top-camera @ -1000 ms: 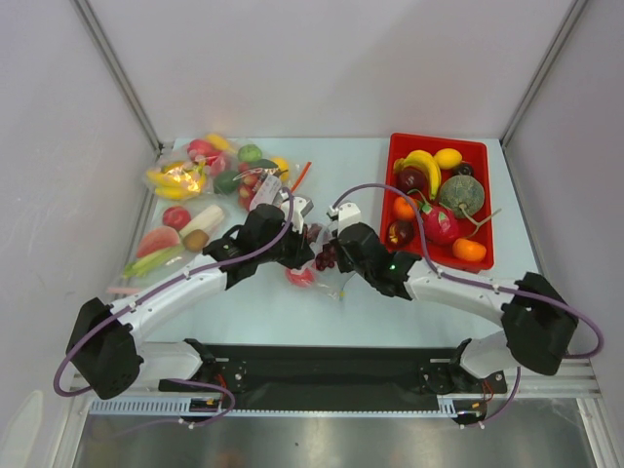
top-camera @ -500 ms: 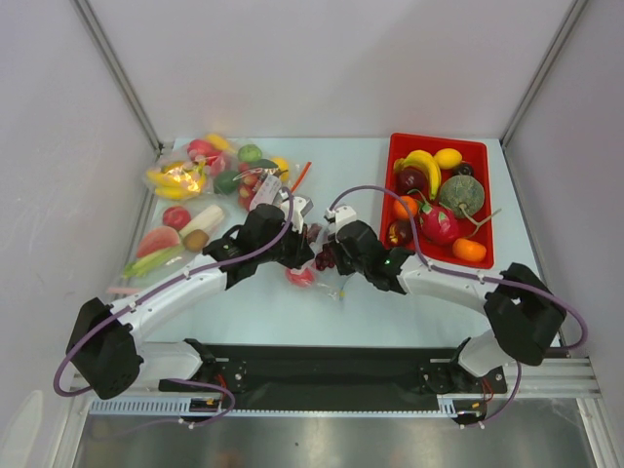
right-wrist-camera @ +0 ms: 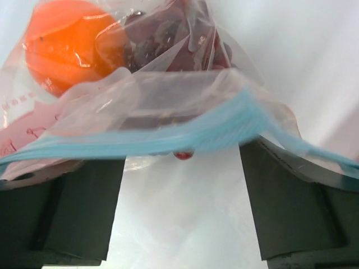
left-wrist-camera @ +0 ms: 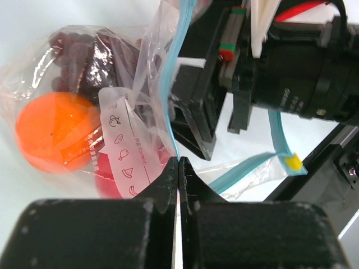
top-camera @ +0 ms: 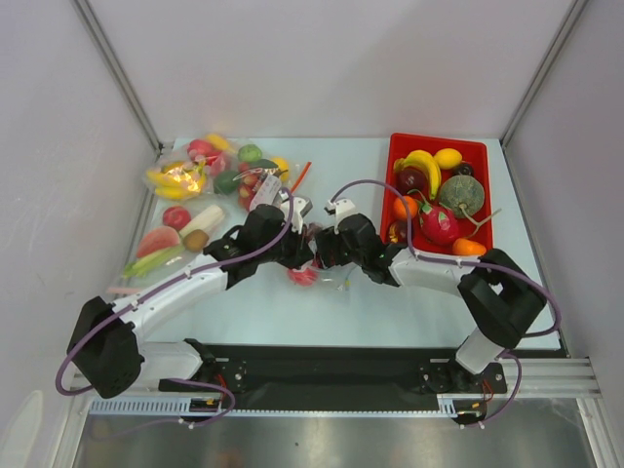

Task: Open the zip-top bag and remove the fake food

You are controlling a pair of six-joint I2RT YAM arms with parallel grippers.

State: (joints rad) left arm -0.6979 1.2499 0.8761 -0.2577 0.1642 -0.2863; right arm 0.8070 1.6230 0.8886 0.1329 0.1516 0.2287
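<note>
Bag (left-wrist-camera: 140, 73): thin clear plastic film, crinkly, glossy with glare, white print on it. Zip strip (left-wrist-camera: 168, 106) on bag mouth: blue-green plastic, smooth, semi-matt. Inside bag: orange fruit (left-wrist-camera: 53, 137), smooth plastic with a satin sheen; grapes (left-wrist-camera: 70, 47), dark purple, glossy. Left gripper (left-wrist-camera: 179, 165) jaws at bag edge: black plastic, matt, fine grain. Right gripper (right-wrist-camera: 179, 168) jaws: dark, matt. Counter (top-camera: 409, 302) under bag: pale, smooth, low sheen. Tray (top-camera: 419, 139) right of bag: red plastic, glossy.
</note>
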